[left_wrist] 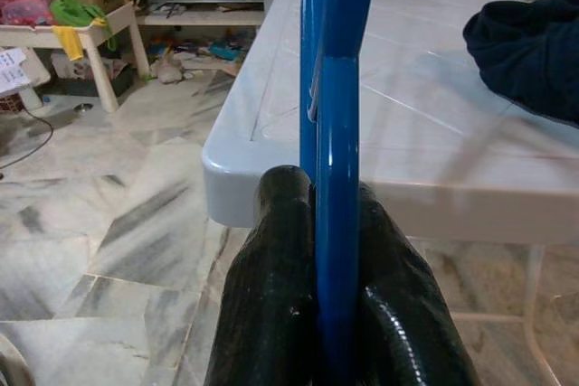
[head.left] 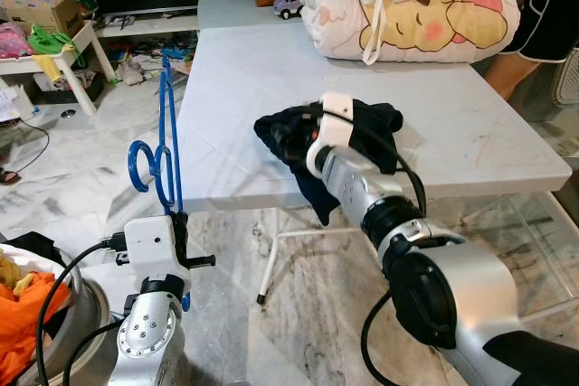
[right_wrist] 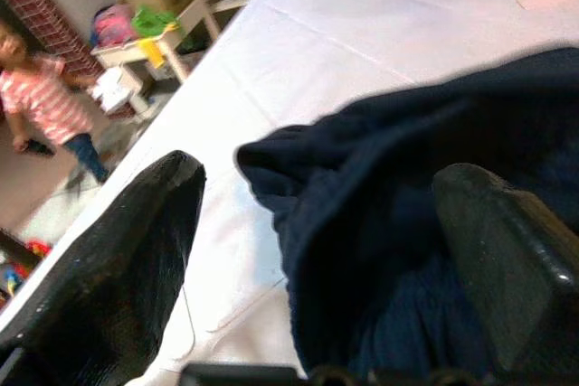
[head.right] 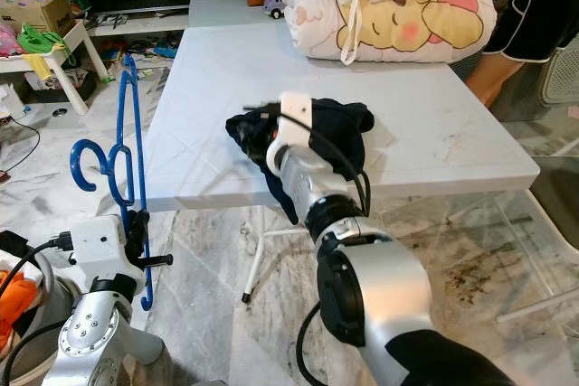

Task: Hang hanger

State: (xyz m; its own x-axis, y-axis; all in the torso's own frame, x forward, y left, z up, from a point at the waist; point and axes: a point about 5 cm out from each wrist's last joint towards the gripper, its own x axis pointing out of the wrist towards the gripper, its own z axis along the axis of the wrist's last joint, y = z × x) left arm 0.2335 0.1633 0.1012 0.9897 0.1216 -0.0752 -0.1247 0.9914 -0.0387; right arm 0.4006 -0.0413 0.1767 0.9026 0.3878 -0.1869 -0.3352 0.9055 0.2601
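Left eye view: a blue hanger (head.left: 165, 137) stands upright beside the desk's (head.left: 470, 133) left edge, the left gripper (left_wrist: 339, 287) jaws clamped on its rod. Right wrist view shows the right gripper (right_wrist: 317, 250) jaws apart around a dark garment (head.left: 362, 128) at the front edge.

No text, label, brand, number or sign can be read in any view. The cardboard box (head.left: 41, 8) on the low white side table (head.left: 80, 47) carries dark printing, but it is too small and blurred to make out. The folded quilt (head.left: 407, 11) at the far edge of the white table (head.left: 470, 133) bears a cartoon bear picture and no lettering that shows. The white housings on both wrists are plain, with no marking visible.
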